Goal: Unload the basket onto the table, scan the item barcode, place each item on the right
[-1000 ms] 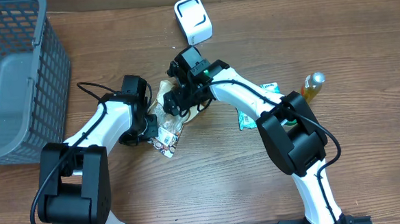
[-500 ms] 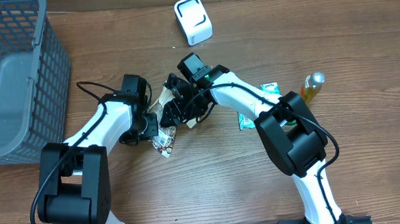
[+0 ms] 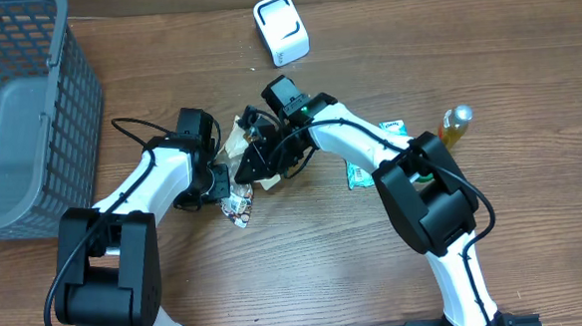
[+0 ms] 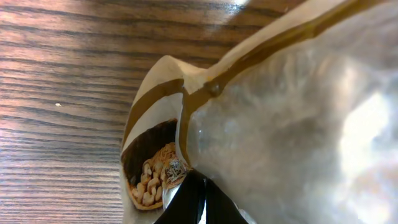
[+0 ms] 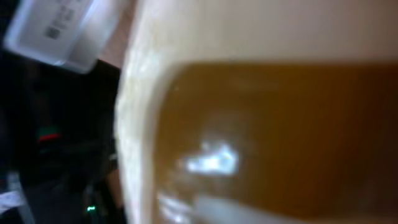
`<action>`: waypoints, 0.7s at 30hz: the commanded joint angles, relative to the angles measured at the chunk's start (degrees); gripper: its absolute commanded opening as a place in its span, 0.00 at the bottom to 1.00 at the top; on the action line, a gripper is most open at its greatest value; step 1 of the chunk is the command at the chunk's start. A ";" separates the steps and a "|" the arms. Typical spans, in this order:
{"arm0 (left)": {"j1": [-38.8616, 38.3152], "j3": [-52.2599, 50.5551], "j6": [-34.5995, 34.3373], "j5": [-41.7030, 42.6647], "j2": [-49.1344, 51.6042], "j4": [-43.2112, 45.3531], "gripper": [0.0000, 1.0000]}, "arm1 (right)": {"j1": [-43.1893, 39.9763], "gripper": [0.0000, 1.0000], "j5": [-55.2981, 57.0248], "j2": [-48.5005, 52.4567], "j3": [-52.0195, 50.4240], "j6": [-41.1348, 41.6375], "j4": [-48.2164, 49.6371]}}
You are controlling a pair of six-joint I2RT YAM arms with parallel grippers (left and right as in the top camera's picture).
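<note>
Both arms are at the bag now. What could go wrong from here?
1. The left fingers clamp the snack bag with the right fingers close at it: opposed pulls could tear or drop it.
2. Its film looks creased and glossy near the barcode label: the scanner may misread.

the crumpled tan-and-foil snack pouch i hold is tilted, printed end lowest; the white scanner sits well apart.

Off on the left there's a grey plastic mesh basket sitting on the brown wood-grain table. Over on the right is a small bottle of yellow liquid, with a flat green-and-white packet near it, partly hidden.
</note>
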 commanded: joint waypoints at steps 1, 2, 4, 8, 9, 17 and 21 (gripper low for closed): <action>-0.02 -1.64 1.18 -1.22 1.49 0.87 0.04 | -0.81 0.04 -6.23 -1.42 -0.24 0.02 -0.37; -0.02 -1.49 1.22 -1.22 1.38 0.81 0.04 | -1.18 0.04 -6.29 -1.42 -0.24 0.02 -0.66; 0.07 -0.59 1.33 -1.20 1.22 -0.07 0.04 | -1.66 0.04 -6.88 -1.44 -0.24 -0.46 -1.25; 0.57 3.76 1.33 -1.18 -0.09 -3.82 0.04 | -2.86 0.04 -8.20 -2.34 -0.24 -1.05 -1.90; 0.81 5.01 1.33 -1.16 -0.63 -4.72 0.04 | -3.13 0.04 -8.20 -2.69 -0.24 -1.66 -2.05; 3.10 14.53 1.33 -1.20 -6.73 -9.22 0.04 | -3.98 0.04 -7.87 -5.90 -0.24 -5.31 -3.58; 4.98 15.41 1.33 -4.68 -8.00 -7.08 0.04 | -4.20 0.04 -7.76 -5.97 -0.24 -5.68 -4.17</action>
